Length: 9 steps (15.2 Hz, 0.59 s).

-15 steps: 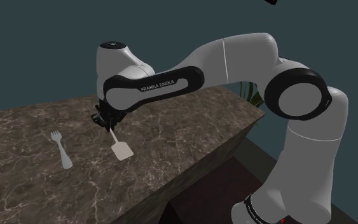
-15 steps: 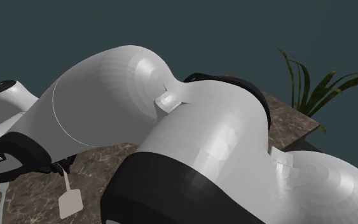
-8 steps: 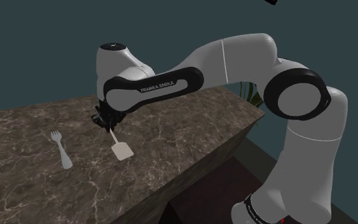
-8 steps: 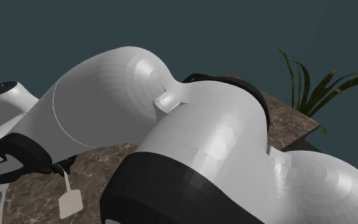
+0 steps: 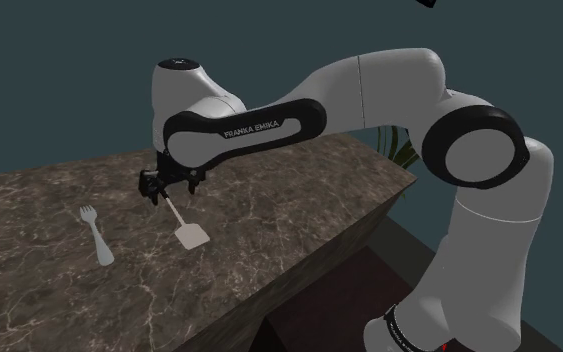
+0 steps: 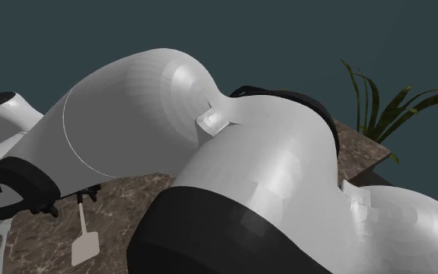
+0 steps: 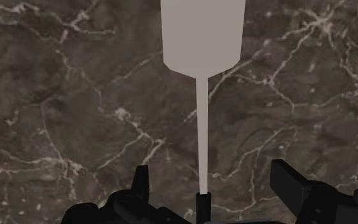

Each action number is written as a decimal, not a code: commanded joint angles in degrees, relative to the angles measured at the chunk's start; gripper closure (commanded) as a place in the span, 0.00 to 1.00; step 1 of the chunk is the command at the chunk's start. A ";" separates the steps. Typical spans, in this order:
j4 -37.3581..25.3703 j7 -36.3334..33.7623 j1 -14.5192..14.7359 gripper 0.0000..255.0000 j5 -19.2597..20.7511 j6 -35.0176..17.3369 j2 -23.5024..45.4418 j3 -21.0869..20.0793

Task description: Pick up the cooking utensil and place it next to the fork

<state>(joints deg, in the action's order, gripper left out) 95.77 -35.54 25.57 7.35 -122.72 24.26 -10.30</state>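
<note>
A pale spatula (image 5: 189, 234) lies flat on the dark marble counter (image 5: 299, 200), its blade toward the counter's front edge. The pale fork (image 5: 96, 240) lies close by, on the shoulder view's left of it. My black gripper (image 5: 161, 186) hovers just above the handle's far end, open. In the wrist view the thin spatula handle (image 7: 201, 127) runs between my parted fingertips (image 7: 140, 178), touching neither, and the gripper (image 7: 210, 170) holds nothing. The second exterior view shows the spatula (image 6: 84, 244) and the fork (image 6: 2, 243) at the lower left.
The counter's edge drops off toward the shoulder view's right and front. A green plant (image 5: 401, 146) stands behind the counter's far corner, also the plant (image 6: 380, 97). My own white arm (image 6: 233, 171) blocks most of the second exterior view.
The fingers have parted and let go of the spatula handle. The hand has risen slightly and the spatula now rests on the counter beside the fork.
</note>
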 commanded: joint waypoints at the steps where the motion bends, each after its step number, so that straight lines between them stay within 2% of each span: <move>1: -1.78 0.28 -0.03 0.00 -0.33 2.82 -1.07 -0.16; 2: -2.44 0.38 -0.04 0.00 -0.49 4.06 -1.66 -0.24; 9: -2.44 0.38 -0.04 0.00 -0.49 4.06 -1.66 -0.24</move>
<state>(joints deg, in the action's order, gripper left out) 93.33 -35.15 25.53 6.86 -118.67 22.60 -10.53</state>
